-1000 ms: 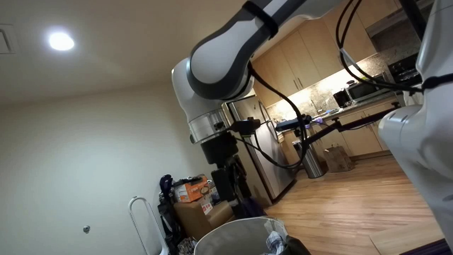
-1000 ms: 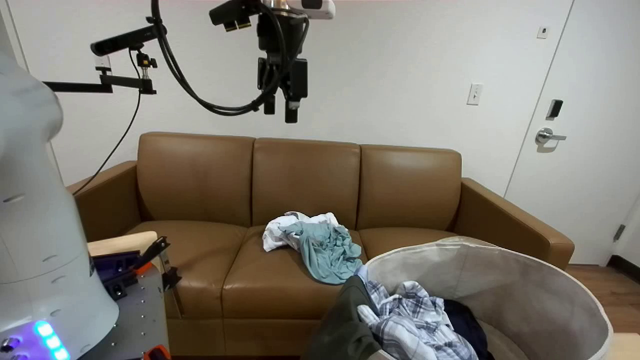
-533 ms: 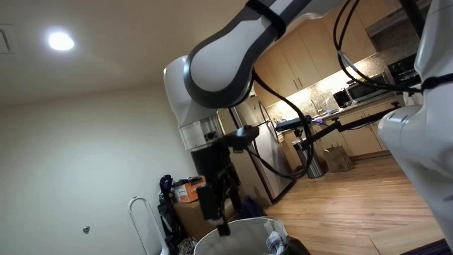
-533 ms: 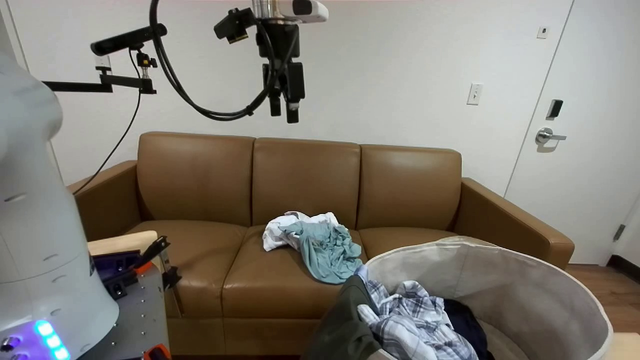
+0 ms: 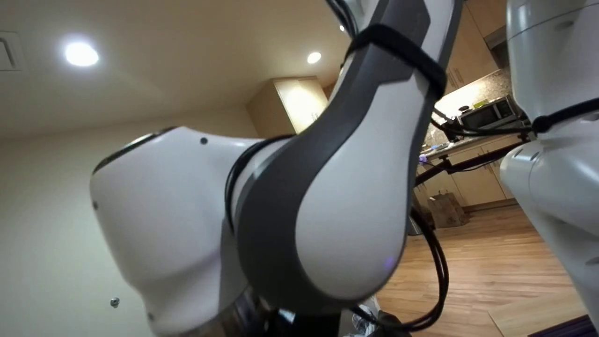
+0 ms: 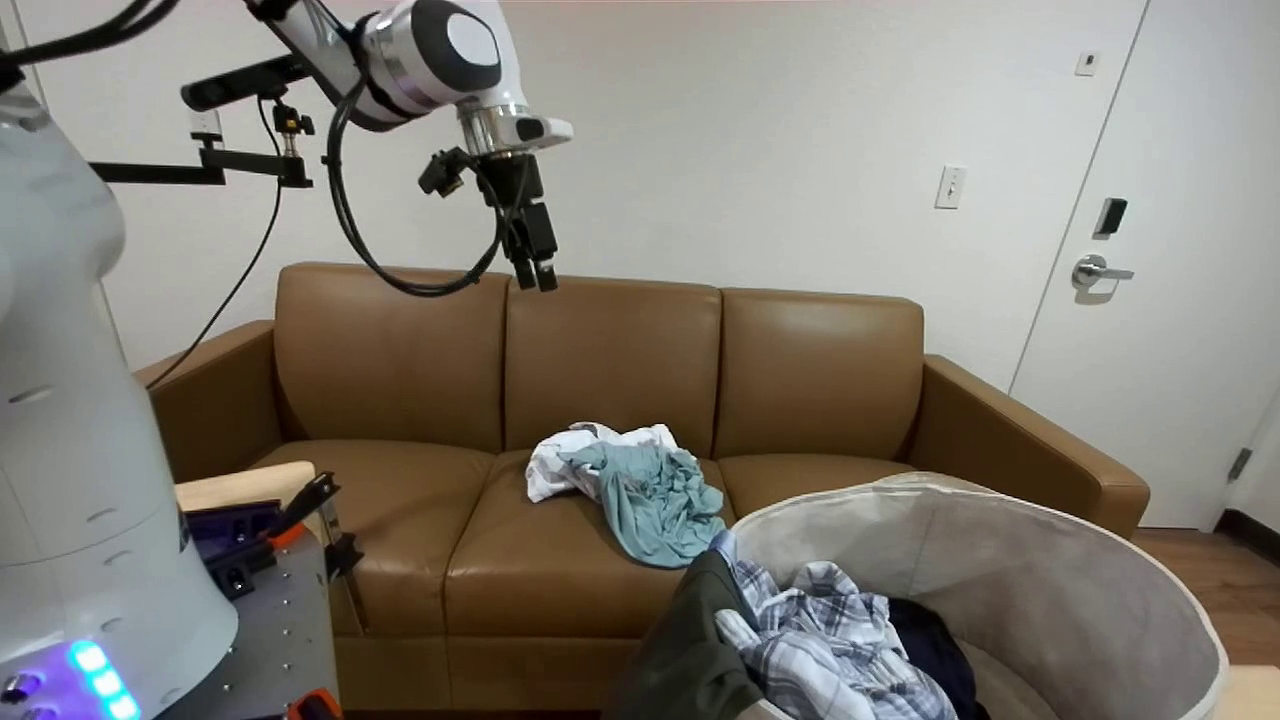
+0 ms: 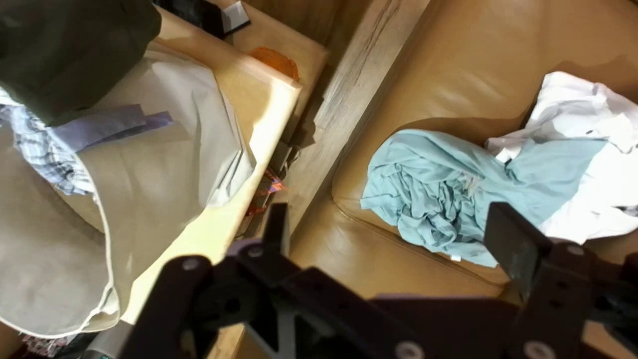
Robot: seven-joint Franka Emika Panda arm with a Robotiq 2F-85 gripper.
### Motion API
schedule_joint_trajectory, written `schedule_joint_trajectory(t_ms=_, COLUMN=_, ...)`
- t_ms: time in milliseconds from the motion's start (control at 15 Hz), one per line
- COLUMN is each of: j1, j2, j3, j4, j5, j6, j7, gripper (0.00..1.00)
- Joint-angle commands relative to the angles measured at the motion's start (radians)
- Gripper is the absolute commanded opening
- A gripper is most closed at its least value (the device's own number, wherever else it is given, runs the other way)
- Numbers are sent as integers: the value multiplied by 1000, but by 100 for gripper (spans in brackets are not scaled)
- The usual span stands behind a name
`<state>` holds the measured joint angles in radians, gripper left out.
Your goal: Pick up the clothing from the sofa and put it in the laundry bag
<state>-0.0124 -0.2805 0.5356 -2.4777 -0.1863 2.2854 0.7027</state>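
Observation:
The clothing is a crumpled heap on the middle sofa seat. It has a teal blue-grey part (image 6: 655, 505) and a white part (image 6: 560, 465); the wrist view shows the teal part (image 7: 423, 169) and the white part (image 7: 588, 174) too. The laundry bag (image 6: 1020, 570) stands in front of the sofa with plaid and dark clothes inside; it also shows at the left of the wrist view (image 7: 154, 184). My gripper (image 6: 537, 280) is in the air before the sofa back, above the clothing and apart from it. In the wrist view my gripper (image 7: 390, 218) is open and empty. The arm hides it in an exterior view.
The brown sofa (image 6: 610, 360) has a backrest and arms. A dark green garment (image 6: 680, 650) hangs over the bag's rim. A clamp (image 6: 310, 505) and a camera on a bracket (image 6: 250, 82) are near the robot base. A wooden surface (image 7: 224, 219) is beside the bag.
The gripper has moved lower and away from the camera, toward the sofa, and tilted. The arm has swung across an exterior view and now covers much of it. The clothing and bag have not moved.

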Motion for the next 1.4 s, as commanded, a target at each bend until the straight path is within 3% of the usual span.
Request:
schedule_joint_trajectory(t_ms=0, j1=65, j2=49, j3=-55, j4=19, j5=-31, j6=-5, j7=30, gripper=100)
schedule_joint_trajectory(t_ms=133, j1=62, j2=90, j3=-60, j4=45, j5=-37, j6=-5, j7=30, gripper=100)
schedule_joint_trajectory(t_ms=267, j1=85, j2=182, j3=-95, j4=73, j5=-117, j6=73, j7=-81, gripper=100)
schedule_joint_trajectory(t_ms=333, j1=78, j2=278, j3=-124, j4=119, j5=-170, j6=152, j7=-101, gripper=100)
schedule_joint_trajectory(t_ms=400, j1=29, j2=335, j3=-92, j4=146, j5=-199, j6=212, j7=-134, gripper=100)
schedule_joint_trajectory(t_ms=467, j1=94, j2=380, j3=-167, j4=166, j5=-218, j6=247, j7=-172, gripper=100)
schedule_joint_trajectory(t_ms=533, j1=107, j2=437, j3=-192, j4=193, j5=-223, j6=285, j7=-220, gripper=100)
schedule_joint_trajectory(t_ms=600, j1=124, j2=499, j3=-225, j4=227, j5=-209, j6=312, j7=-285, gripper=100)
schedule_joint_trajectory(t_ms=667, j1=73, j2=567, j3=-185, j4=266, j5=-172, j6=338, j7=-357, gripper=100)
schedule_joint_trajectory(t_ms=733, j1=71, j2=635, j3=-192, j4=312, j5=-147, j6=347, j7=-429, gripper=100)
schedule_joint_trajectory(t_ms=800, j1=123, j2=698, j3=-245, j4=366, j5=-107, j6=338, j7=-511, gripper=100)
schedule_joint_trajectory(t_ms=1000, j1=133, j2=896, j3=-250, j4=557, j5=-11, j6=249, j7=-727, gripper=100)
schedule_joint_trajectory(t_ms=1067, j1=170, j2=762, j3=-297, j4=416, j5=-18, j6=311, j7=-636, gripper=100)
schedule_joint_trajectory(t_ms=1333, j1=197, j2=808, j3=-326, j4=454, j5=-7, j6=316, j7=-654, gripper=100)
